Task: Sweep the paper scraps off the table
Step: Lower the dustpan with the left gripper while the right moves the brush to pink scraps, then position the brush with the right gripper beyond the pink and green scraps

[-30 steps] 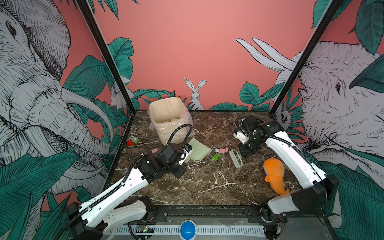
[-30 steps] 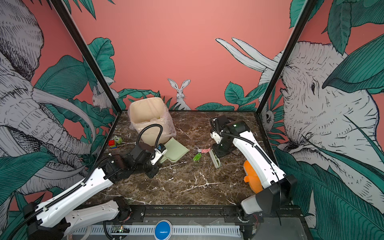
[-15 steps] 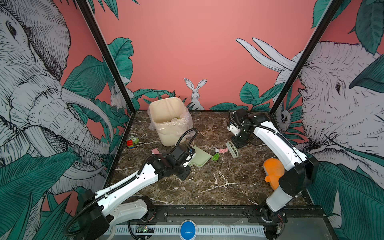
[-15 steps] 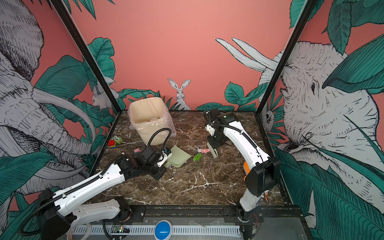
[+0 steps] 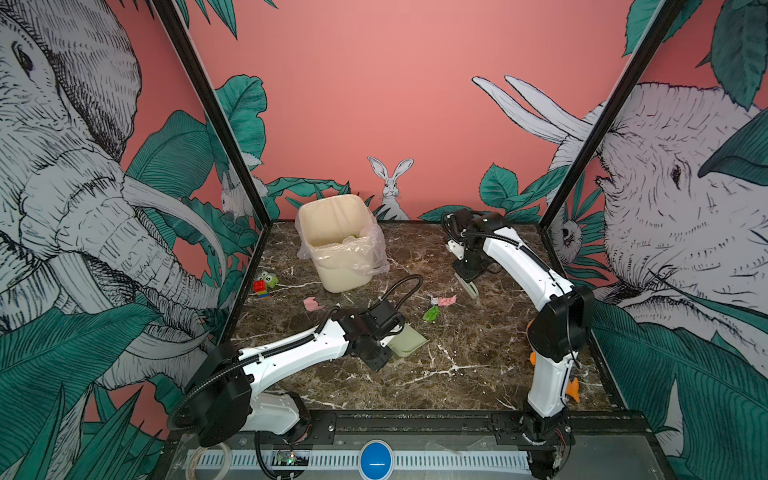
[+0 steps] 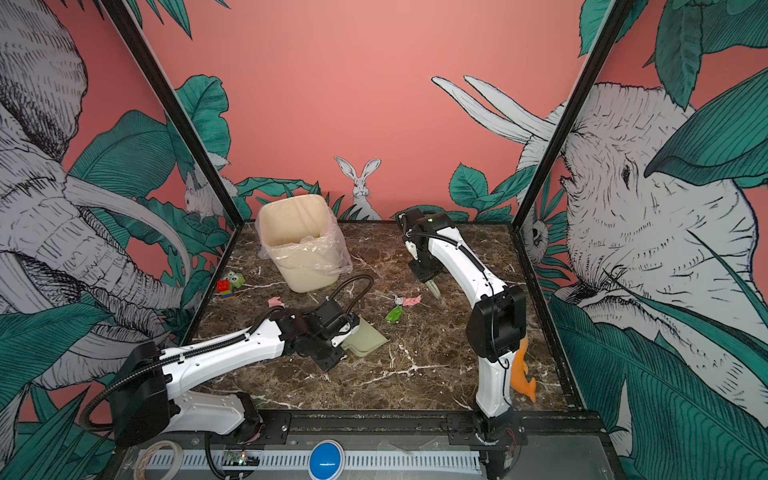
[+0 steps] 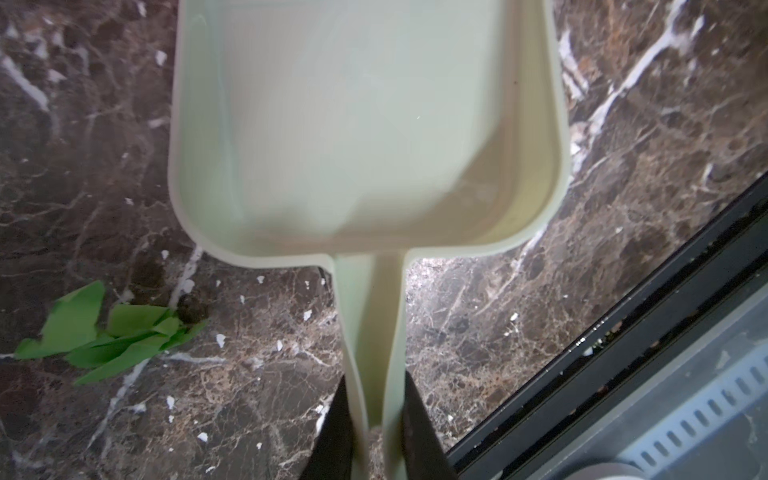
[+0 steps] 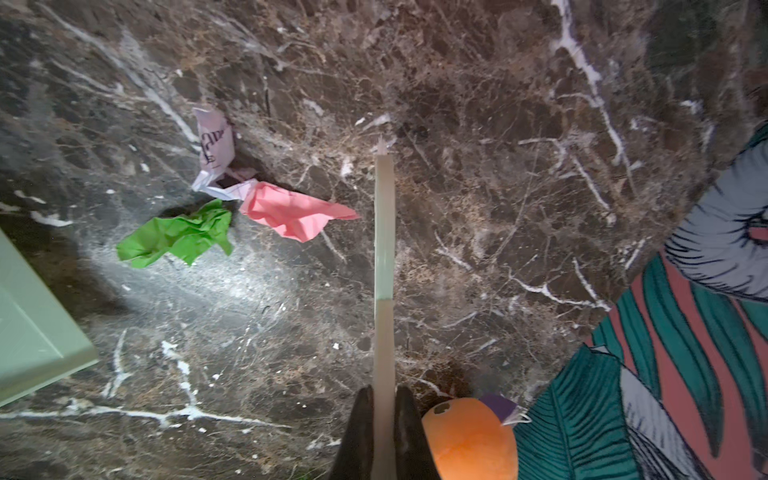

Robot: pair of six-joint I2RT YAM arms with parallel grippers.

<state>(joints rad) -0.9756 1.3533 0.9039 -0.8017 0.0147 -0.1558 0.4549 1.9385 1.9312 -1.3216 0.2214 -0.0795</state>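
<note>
**Two-arm sweep, scraps not yet gathered.** The left claw (image 7: 376, 388) was clenched on the narrow handle of a pale green dustpan (image 7: 365, 124). It gripped near the handle's end, so the open tray reached ahead of the claw and its flat lip could meet the surface (image 5: 457, 353). The tray appeared empty.

The right claw (image 8: 383, 395) was clenched on a slim hand brush (image 8: 383, 232). The brush was held edge-on and pointed straight ahead of the claw, a pose that would let its long side act as a pusher.

Three of the paper scraps lay bunched on the surface between the two claws: a green scrap (image 8: 178, 237), a pink scrap (image 8: 291, 212) and a white scrap (image 8: 214, 145). They were just beside the brush on the side facing the dustpan, with the pink scrap nearest it. A sideways stroke would likely drive them toward the tray.

In the left wrist view, green paper (image 7: 104, 332) lay to one side of the handle, behind the tray's back wall. The tray's mouth therefore probably needed turning before it could catch anything.

A second pink piece (image 5: 312, 304) lay behind the left claw, toward the lined bin (image 5: 336, 249), presumably the place for emptying. An orange toy (image 8: 469, 436) sat near the right arm's base, well away from the scraps and clear of such a stroke
</note>
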